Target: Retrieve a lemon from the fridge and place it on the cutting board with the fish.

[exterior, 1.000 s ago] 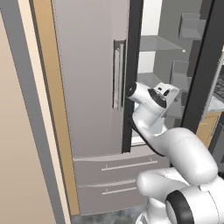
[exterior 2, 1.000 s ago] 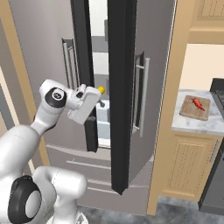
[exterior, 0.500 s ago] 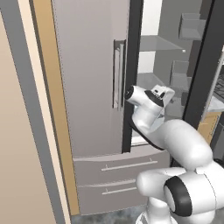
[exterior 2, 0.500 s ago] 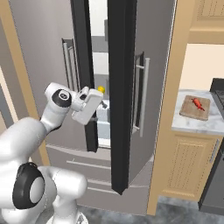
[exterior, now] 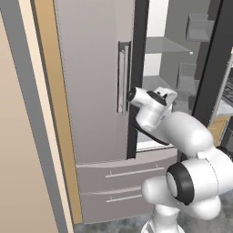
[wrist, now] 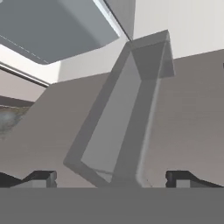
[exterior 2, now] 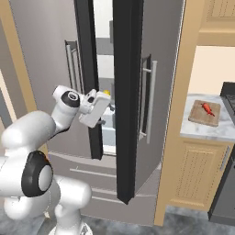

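From the left base camera, the white arm has pushed forward over the last second, carrying its tool into the gap between the doors of the tall grey steel fridge.

From the right base camera, the tool sits closer than before to the small bright yellow lemon on a shelf; the brown wooden cutting board with the reddish-orange fish waits on the marble tabletop.

In the hand camera, the tool is spread wide, empty, facing a grey door bin. Reaching has begun; grasping remains.
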